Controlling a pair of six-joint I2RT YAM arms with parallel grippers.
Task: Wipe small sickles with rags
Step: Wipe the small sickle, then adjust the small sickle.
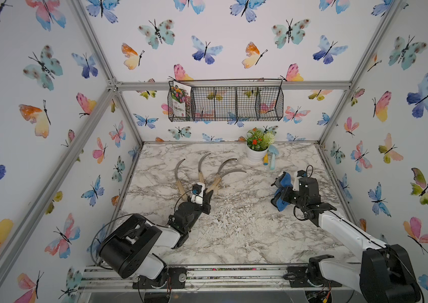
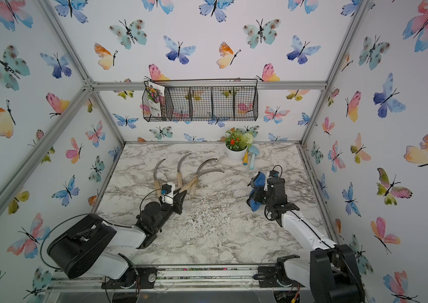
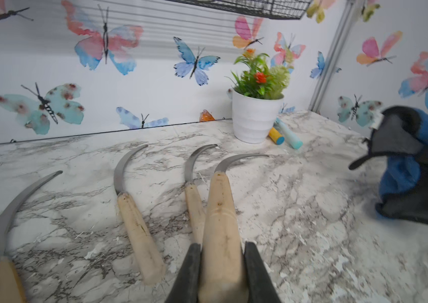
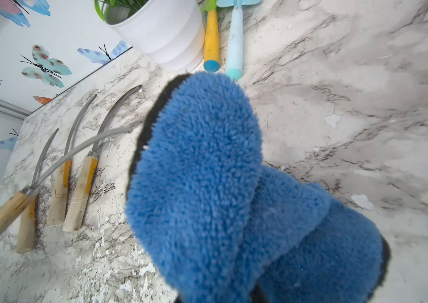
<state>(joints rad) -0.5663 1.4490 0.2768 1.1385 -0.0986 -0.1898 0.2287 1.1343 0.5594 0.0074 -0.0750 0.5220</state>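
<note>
Chipped marble-print tabletop (image 1: 247, 236), butterfly-papered walls (image 1: 220, 39). Left gripper (image 3: 222, 248) clamped tight on the handle of one sickle (image 3: 219, 204). Right gripper (image 1: 285, 193) closed on the blue rag (image 4: 202, 183).

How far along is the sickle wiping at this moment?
Done: both pickups. The left gripper is shut on one sickle by its handle, raised off the table; the right gripper holds the blue rag. In hand: a wipe, not yet begun; rag and sickle apart. Left: wiping it and the other three sickles lying on the table; none looks wiped.
</note>
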